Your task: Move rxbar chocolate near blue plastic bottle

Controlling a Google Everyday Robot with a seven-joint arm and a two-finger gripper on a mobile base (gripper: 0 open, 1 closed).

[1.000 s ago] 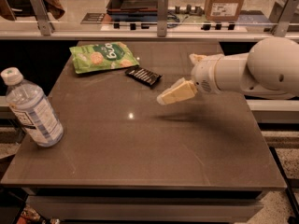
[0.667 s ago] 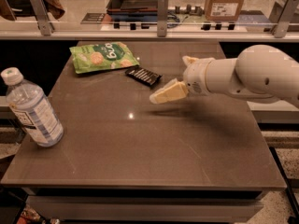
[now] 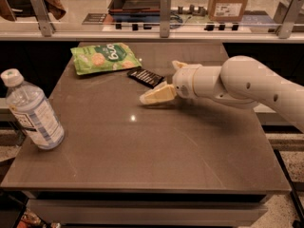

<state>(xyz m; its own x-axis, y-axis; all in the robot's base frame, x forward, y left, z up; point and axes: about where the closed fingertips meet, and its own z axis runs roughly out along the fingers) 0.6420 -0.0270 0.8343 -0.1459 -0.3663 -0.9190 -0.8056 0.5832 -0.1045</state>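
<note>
The rxbar chocolate (image 3: 146, 77), a small flat black wrapper with white stripes, lies on the brown table (image 3: 152, 156) towards the back, just right of a green pouch. The blue plastic bottle (image 3: 33, 112), clear with a white cap and a pale label, stands upright at the table's left edge. My gripper (image 3: 159, 93), cream-coloured on a white arm reaching in from the right, hangs low over the table just in front and to the right of the bar. It holds nothing that I can see.
A green snack pouch (image 3: 104, 57) lies flat at the back left, next to the bar. Behind the table runs a railing with metal posts (image 3: 165, 14). A cardboard box (image 3: 229, 3) stands on the floor beyond it.
My gripper and arm have moved left across the table, closer to the chocolate bar. The bar, pouch and bottle have not moved.
</note>
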